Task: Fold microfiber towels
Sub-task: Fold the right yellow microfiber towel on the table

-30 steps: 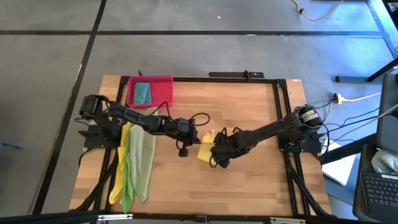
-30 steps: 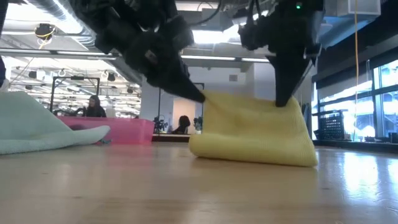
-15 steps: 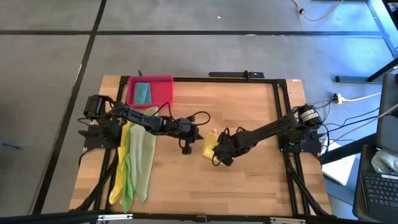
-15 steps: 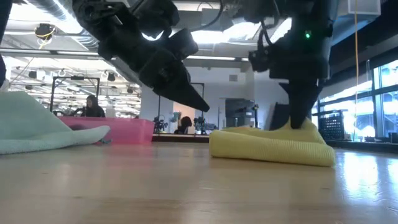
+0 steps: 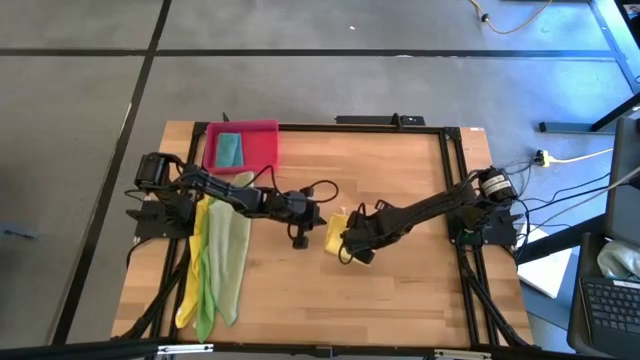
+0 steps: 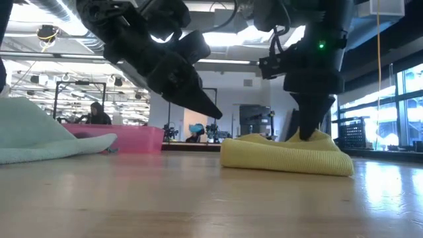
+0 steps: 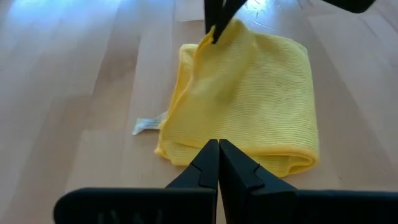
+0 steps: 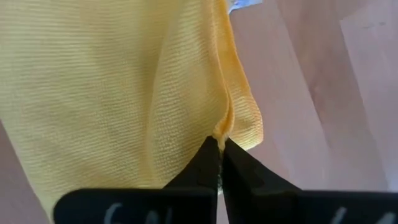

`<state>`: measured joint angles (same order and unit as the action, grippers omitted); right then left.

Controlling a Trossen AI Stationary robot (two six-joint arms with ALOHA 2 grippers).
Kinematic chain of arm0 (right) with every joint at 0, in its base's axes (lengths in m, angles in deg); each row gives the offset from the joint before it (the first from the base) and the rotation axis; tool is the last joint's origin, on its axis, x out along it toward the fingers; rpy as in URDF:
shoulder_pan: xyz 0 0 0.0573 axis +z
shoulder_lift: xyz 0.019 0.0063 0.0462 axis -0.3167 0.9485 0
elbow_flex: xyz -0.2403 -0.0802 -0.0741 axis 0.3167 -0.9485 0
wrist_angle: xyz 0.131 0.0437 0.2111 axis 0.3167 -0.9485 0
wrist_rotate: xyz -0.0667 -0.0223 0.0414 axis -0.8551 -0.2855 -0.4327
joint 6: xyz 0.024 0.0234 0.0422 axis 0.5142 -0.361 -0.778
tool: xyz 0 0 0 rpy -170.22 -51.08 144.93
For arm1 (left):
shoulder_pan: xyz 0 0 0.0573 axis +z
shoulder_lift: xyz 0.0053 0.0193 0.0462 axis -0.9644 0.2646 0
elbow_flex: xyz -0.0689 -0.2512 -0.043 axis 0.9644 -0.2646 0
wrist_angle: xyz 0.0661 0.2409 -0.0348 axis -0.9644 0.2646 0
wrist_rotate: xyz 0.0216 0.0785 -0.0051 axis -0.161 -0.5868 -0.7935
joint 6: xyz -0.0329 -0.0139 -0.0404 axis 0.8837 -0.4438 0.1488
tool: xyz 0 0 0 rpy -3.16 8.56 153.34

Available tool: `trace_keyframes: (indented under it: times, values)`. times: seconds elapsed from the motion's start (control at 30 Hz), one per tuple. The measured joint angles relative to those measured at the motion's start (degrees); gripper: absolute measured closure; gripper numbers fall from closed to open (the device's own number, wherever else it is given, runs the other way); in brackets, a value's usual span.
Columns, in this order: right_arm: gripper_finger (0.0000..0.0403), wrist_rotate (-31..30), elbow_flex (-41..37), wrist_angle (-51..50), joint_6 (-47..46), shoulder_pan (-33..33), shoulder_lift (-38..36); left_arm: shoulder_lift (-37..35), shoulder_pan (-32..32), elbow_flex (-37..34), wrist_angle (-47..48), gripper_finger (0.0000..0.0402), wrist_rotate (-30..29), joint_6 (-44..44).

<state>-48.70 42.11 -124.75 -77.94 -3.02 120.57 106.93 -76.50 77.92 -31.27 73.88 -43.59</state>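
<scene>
Upper left of high view: teal towel [image 5: 229, 150] sits in the pink tray [image 5: 262, 133]; below it, 3 unfolded towels [image 5: 218, 258] (yellow, green, pale olive) lie along the table's left edge, not yet done.

Centre: left gripper [image 5: 299, 238] has stayed shut and barely moved in the last sec. Jaws pressed together, empty, hovering just beside the yellow towel [image 5: 336, 235] on its left, not touching.

Right of centre: towel was lifted in a hump 1 s ago, now lies flat and folded on the table [image 5: 400, 290]. Right gripper [image 5: 352, 250] is down on its right edge, jaws closed, pinching a pleat of cloth.

We judge this fold nearly done; release next.
</scene>
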Motion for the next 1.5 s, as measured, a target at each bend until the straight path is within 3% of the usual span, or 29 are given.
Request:
trace_keyframes:
  times: [0.43,0.63,0.93,1.07,1.23,1.5]
  values:
    - [0.0393,0.22,0.43,-0.64,8.44,0.02,-0.11,-1.01,-3.23,0.04,12.22,0.0401,6.99,13.86]
    - [0.039,0.45,4.41,-0.04,17.84,0.05,-0.2,-4.81,-3.78,0.11,15.54,0.0401,6.94,18.84]
    - [0.0392,1.51,6.49,4.03,27.83,0.52,-0.22,-13.36,-3.93,0.09,28.97,0.0401,-5.51,22.34]
    - [0.039,1.69,6.99,3.96,33.1,0.88,-0.24,-15.21,-4.91,0.1,30.29,0.0401,-10.65,28.26]
    - [0.039,1.56,9.12,4.08,35.84,1.69,-2.29,-15.32,-7.5,0.09,29.74,0.0401,-13.91,36.59]
    - [0.0395,1.53,9.57,6.17,35.38,2.34,-5.9,-14.97,-10.6,0.07,30.09,0.0401,-17.62,39.87]
